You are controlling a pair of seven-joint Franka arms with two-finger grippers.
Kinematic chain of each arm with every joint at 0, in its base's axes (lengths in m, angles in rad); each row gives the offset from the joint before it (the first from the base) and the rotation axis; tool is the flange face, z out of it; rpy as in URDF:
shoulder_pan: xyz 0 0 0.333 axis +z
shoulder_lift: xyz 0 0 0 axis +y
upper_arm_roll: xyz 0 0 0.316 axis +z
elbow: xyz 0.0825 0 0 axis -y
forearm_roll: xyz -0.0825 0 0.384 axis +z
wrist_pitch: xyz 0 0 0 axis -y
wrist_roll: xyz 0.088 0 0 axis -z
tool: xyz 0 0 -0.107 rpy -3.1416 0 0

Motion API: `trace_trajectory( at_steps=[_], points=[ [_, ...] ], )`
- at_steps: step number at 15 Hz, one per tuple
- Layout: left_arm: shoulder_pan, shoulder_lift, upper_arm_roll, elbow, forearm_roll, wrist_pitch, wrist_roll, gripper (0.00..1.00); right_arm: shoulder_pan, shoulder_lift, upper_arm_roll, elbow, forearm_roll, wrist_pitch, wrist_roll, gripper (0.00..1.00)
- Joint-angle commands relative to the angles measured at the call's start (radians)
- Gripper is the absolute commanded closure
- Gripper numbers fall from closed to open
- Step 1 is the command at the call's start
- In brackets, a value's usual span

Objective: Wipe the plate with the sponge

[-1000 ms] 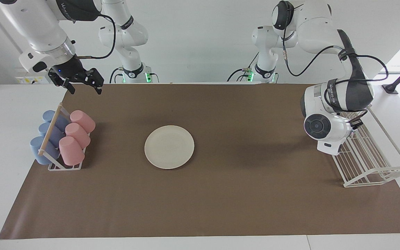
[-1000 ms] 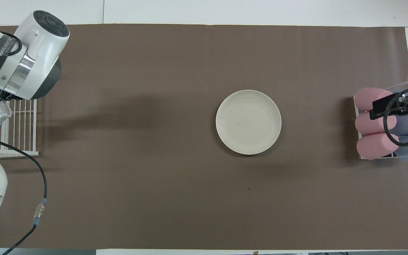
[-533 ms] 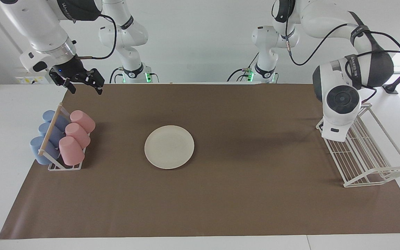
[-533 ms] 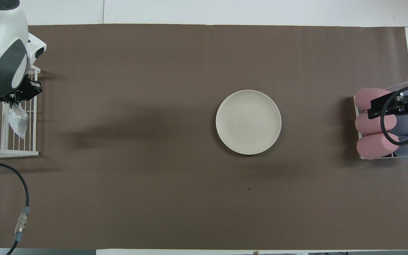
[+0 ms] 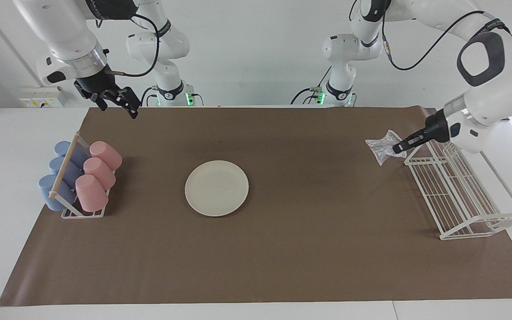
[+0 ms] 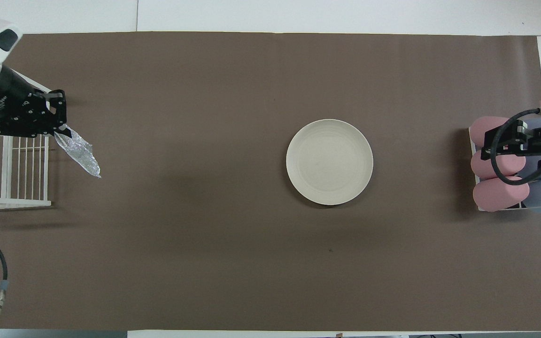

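A cream-white plate (image 5: 216, 188) (image 6: 329, 161) lies flat in the middle of the brown mat. My left gripper (image 5: 399, 147) (image 6: 60, 133) hangs above the mat's edge beside the white wire rack (image 5: 462, 191), shut on one end of the silvery mesh sponge (image 5: 382, 148) (image 6: 81, 155), which dangles toward the plate's side. My right gripper (image 5: 116, 106) (image 6: 498, 149) hovers open over the cup rack at the right arm's end, holding nothing.
A cup rack (image 5: 80, 209) with pink cups (image 5: 97, 172) and blue cups (image 5: 58, 175) stands at the right arm's end. The white wire rack (image 6: 7, 169) sits at the left arm's end. A brown mat (image 5: 309, 249) covers the table.
My left gripper has lifted the sponge out of the wire rack and swung toward the plate, its wrist turning outward. The right gripper has shifted slightly higher.
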Motion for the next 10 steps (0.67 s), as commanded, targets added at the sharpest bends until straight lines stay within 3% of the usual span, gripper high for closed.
trace_trajectory(
  at_steps=[1, 4, 7, 10],
  points=[
    [0.014, -0.140, -0.005, -0.294, -0.206, 0.187, 0.016, 1.00, -0.001, -0.008, 0.020, -0.001, 0.018, -0.014, 0.098, 0.00],
    [-0.001, -0.250, -0.007, -0.539, -0.434, 0.336, 0.120, 1.00, -0.001, -0.011, 0.034, -0.004, 0.055, -0.014, 0.264, 0.00],
    [-0.004, -0.316, -0.014, -0.668, -0.574, 0.329, 0.275, 1.00, -0.001, -0.024, 0.062, -0.017, 0.122, -0.023, 0.429, 0.00],
    [-0.082, -0.365, -0.016, -0.759, -0.662, 0.309, 0.415, 1.00, -0.001, -0.031, 0.164, -0.021, 0.199, -0.026, 0.733, 0.00]
  ],
)
